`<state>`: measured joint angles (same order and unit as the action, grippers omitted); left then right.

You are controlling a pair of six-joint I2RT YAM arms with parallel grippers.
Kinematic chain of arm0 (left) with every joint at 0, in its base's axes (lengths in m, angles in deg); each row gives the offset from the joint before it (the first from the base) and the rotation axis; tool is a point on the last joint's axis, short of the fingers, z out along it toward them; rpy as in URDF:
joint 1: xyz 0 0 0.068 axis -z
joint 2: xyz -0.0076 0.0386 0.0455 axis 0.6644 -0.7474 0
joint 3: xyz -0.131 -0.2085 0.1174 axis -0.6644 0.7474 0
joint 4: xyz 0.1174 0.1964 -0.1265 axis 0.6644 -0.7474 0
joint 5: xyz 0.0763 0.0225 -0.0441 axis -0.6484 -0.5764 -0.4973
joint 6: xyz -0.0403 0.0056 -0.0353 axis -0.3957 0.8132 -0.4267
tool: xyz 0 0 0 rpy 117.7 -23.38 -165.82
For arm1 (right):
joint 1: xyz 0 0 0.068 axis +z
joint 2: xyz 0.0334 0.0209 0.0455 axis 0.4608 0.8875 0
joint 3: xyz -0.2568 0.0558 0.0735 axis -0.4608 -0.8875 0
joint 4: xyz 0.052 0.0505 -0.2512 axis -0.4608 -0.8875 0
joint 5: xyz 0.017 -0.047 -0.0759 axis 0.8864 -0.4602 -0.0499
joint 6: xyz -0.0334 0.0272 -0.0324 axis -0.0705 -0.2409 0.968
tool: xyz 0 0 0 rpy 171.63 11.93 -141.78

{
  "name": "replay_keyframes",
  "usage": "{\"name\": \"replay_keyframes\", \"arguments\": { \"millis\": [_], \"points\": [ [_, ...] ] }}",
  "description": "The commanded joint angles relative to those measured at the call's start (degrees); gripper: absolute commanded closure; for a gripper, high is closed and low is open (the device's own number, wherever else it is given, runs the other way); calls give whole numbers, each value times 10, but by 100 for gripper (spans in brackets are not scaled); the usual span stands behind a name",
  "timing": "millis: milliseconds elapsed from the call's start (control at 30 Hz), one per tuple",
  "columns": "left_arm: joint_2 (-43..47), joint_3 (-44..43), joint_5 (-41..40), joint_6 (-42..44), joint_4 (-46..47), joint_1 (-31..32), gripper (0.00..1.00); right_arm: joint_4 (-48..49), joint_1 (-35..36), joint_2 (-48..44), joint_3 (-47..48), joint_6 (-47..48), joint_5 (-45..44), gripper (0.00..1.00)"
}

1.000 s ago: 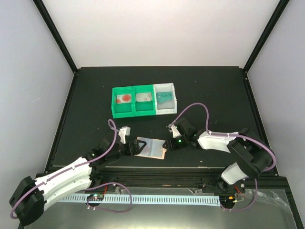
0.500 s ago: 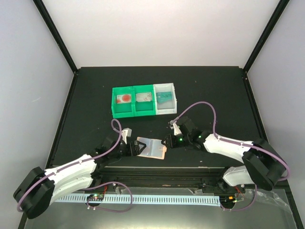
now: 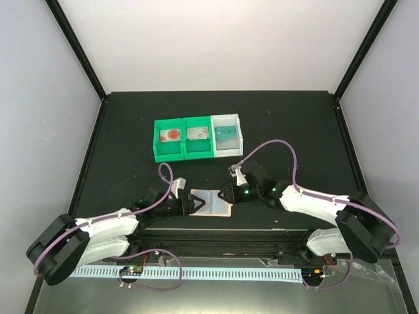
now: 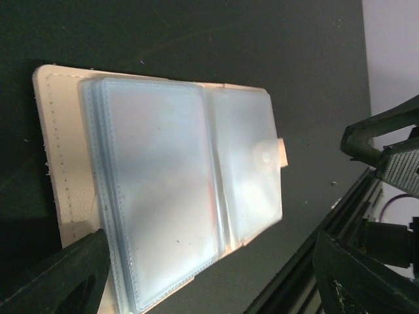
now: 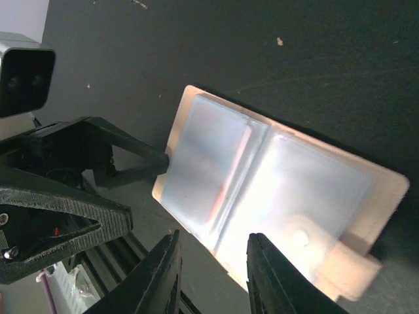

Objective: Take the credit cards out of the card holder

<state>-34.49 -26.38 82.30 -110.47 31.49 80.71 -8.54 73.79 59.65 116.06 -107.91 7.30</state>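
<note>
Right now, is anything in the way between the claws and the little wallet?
Nothing visible is. The card holder lies open on the black table. The left claw and right claw sit right at its two ends, with no object between.

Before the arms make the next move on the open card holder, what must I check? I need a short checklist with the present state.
1. card holder lies open and flat: ok.
2. left gripper open at the holder's left edge: ok.
3. right gripper jaws apart, nothing between them: ok.
4. Either gripper touching the holder: cannot tell.
5. Any credit cards inside the clear sleeves: cannot tell.
</note>
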Motion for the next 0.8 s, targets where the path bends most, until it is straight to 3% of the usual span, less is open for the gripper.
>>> {"name": "replay_keyframes", "arguments": {
  "millis": [0,233,567,767],
  "points": [
    [10,17,39,-46,65,4,14,30,18,11,-2,-14,3,71],
    [52,34,46,-76,87,5,13,48,67,67,24,-37,-18,72],
    [127,31,-7,-57,-10,3,13,63,91,127,50,-58,-37,74],
    [134,31,-6,-55,-14,2,13,70,93,158,60,-58,-36,78]
  ]
}}
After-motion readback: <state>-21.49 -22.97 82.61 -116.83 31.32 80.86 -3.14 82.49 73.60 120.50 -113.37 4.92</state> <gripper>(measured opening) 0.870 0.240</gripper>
